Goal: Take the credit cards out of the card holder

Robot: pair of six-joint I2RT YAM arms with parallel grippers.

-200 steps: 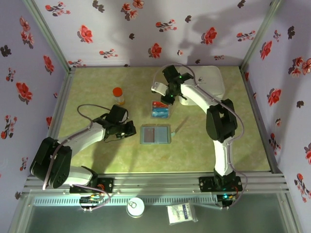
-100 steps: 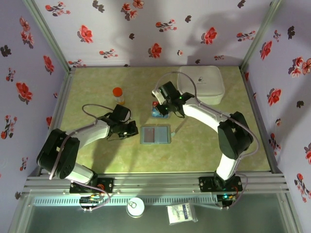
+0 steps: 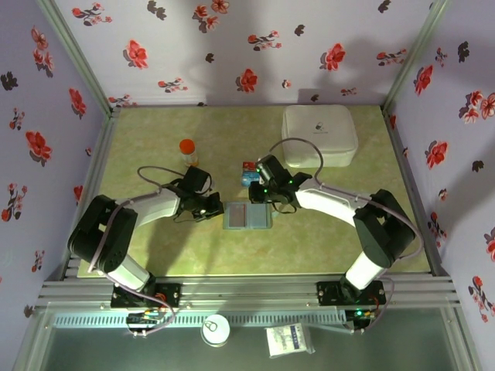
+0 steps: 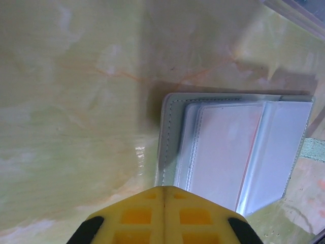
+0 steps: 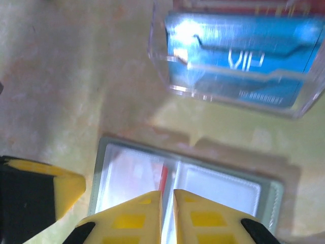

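Observation:
The grey-blue card holder [image 3: 247,216] lies open and flat on the table, also in the left wrist view [image 4: 238,147] and the right wrist view [image 5: 223,190]. A red card [image 5: 163,178] shows through its left clear pocket. Behind it, a blue card [image 5: 238,63] and a red card [image 5: 238,5] stand in a clear stand [image 3: 249,174]. My left gripper [image 3: 213,207] is shut, its tip [image 4: 163,189] at the holder's left edge. My right gripper [image 3: 267,195] hangs over the holder's middle fold [image 5: 167,193], jaws a narrow slit apart with nothing seen between them.
A large white rounded case [image 3: 319,135] sits at the back right. An orange-capped bottle [image 3: 188,151] stands behind the left arm. Flowered walls close in the table on three sides.
My right arm has swung from the clear stand toward me and now hangs over the card holder. My left gripper has crept right to the holder's edge.

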